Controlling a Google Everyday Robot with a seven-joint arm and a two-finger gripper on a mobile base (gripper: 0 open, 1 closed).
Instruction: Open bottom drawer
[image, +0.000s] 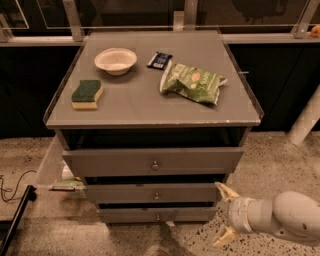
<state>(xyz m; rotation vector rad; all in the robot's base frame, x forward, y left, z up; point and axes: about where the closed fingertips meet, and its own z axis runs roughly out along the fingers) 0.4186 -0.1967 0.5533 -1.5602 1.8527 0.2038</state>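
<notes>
Claw (224, 214) spread wide, just R of btm drawer (135, 215).

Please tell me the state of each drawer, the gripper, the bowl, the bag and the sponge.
top drawer, shut
middle drawer, shut
bottom drawer, apparently shut
gripper, open, empty, right of the bottom drawer, not touching it
bowl, upright, empty
chip bag, lying flat, apparently unopened
sponge, lying flat, green side up

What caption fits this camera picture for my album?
Robot's open claw hovers beside the bottom drawer, not yet on its knob.
</notes>
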